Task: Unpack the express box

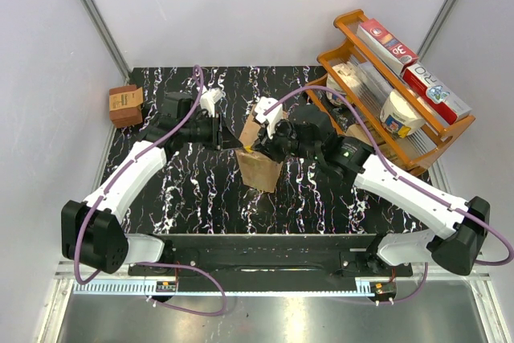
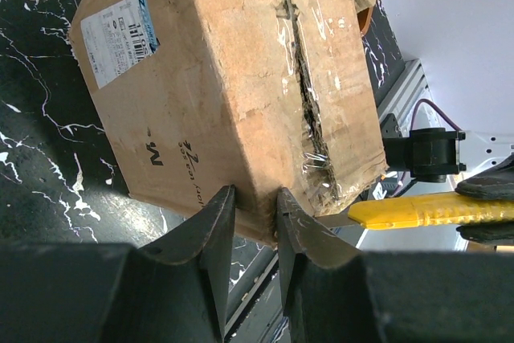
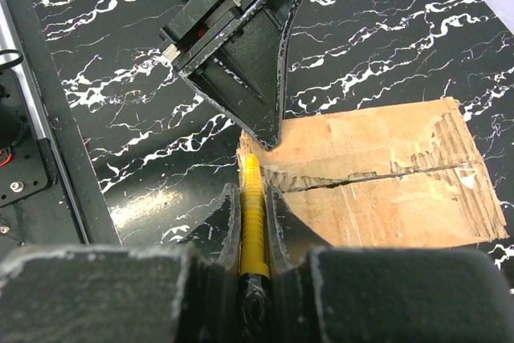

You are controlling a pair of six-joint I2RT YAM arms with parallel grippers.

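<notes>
Express box (image 1: 261, 169) stood tipped on the black marbled table (image 1: 193, 190), about table centre in the top view. The white shipping label (image 2: 119, 26) and dark printed word (image 2: 173, 158) were on the side facing the left wrist camera.

Left gripper (image 2: 255, 198): claw narrow, fingers (image 2: 215, 234) pinching the box's near corner, one on each face.

Right gripper (image 3: 251, 192): claw narrow, clamped on a yellow utility knife (image 2: 418, 210). The knife came in from 3 o'clock in the left wrist view, tip at the end of the taped seam (image 3: 361, 176). Seam looked ragged and partly split along its length; tape wrinkled.

Small darker-brown box (image 1: 126, 104) sat at 10 o'clock from the express box, well apart, at the table's left edge. Orange rack (image 1: 344, 22) with packaged goods was at 2 o'clock.
</notes>
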